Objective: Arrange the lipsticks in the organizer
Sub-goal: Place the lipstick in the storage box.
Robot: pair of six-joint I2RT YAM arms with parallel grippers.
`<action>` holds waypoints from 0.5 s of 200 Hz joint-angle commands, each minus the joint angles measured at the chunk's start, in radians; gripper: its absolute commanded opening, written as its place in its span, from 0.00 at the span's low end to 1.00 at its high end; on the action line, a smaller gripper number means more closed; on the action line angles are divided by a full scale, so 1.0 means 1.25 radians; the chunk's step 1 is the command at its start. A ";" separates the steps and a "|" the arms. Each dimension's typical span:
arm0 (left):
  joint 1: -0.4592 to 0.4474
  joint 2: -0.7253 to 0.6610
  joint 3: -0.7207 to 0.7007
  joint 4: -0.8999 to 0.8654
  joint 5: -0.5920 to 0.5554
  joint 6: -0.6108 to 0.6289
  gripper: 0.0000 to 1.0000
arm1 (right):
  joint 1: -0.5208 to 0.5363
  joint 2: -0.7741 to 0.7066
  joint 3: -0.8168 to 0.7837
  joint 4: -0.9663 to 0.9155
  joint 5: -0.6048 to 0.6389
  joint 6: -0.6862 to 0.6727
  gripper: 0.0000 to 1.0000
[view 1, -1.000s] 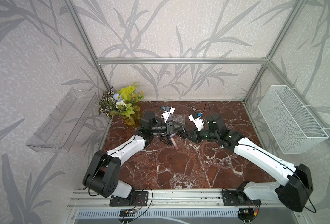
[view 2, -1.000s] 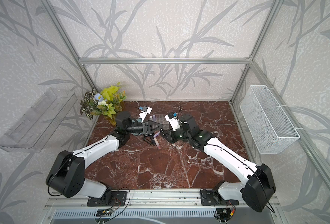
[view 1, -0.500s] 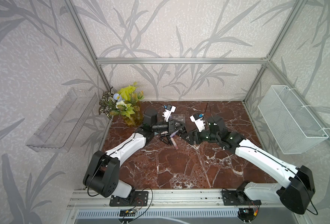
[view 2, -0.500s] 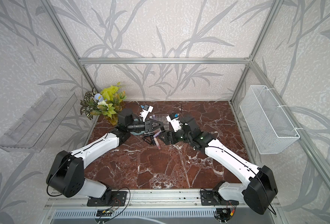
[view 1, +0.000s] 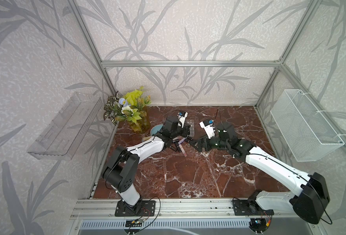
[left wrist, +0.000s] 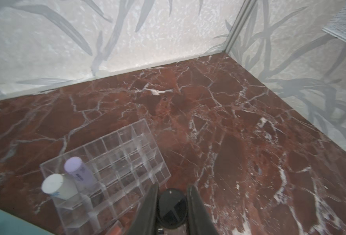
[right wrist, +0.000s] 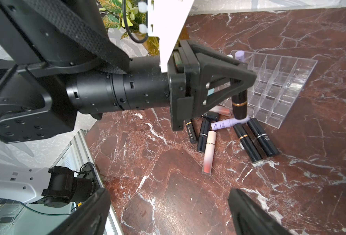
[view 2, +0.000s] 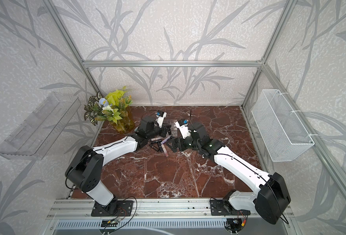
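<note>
Largest change: the right gripper has just let go. Its jaws, closed a second ago, now stand spread wide with only bare marble tabletop between them. The left gripper is clamped tight on a black lipstick with a gold band, held upright by its upper end.

Reading: the left arm alone now carries the tube, probably after a hand-off or re-seat, so insertion can go ahead without the right arm.

The organizer sits just ahead of and beside the left fingertips, not yet under the held tube. The tube's lower end hangs over a lying lilac tube; contact unclear. Two slots at the corner nearest the left wrist are filled: a lilac lipstick and a white lipstick.

Several loose lipsticks lie below the left gripper, between it and the right one, among them a pale pink tube.

Against the earlier top views, the right arm sits almost where it was, but its jaws differ; the left gripper has moved lower and turned.
</note>
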 commanded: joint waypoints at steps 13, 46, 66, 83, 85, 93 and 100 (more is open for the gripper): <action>-0.005 0.027 0.008 0.136 -0.184 0.060 0.08 | 0.003 -0.003 -0.009 0.016 0.007 -0.001 0.95; -0.009 0.066 0.009 0.167 -0.221 0.081 0.08 | 0.002 -0.006 -0.017 0.010 0.024 -0.010 0.95; -0.015 0.099 -0.004 0.208 -0.264 0.091 0.08 | 0.003 -0.008 -0.023 0.012 0.022 -0.006 0.95; -0.015 0.127 0.009 0.221 -0.279 0.099 0.08 | 0.002 -0.012 -0.029 0.017 0.023 -0.003 0.95; -0.015 0.130 0.011 0.222 -0.280 0.101 0.08 | 0.002 -0.012 -0.029 0.017 0.022 -0.004 0.95; -0.015 0.142 0.020 0.225 -0.282 0.106 0.08 | 0.002 -0.014 -0.029 0.014 0.023 -0.005 0.95; -0.015 0.152 0.027 0.228 -0.287 0.110 0.08 | 0.002 -0.016 -0.028 0.010 0.024 -0.006 0.95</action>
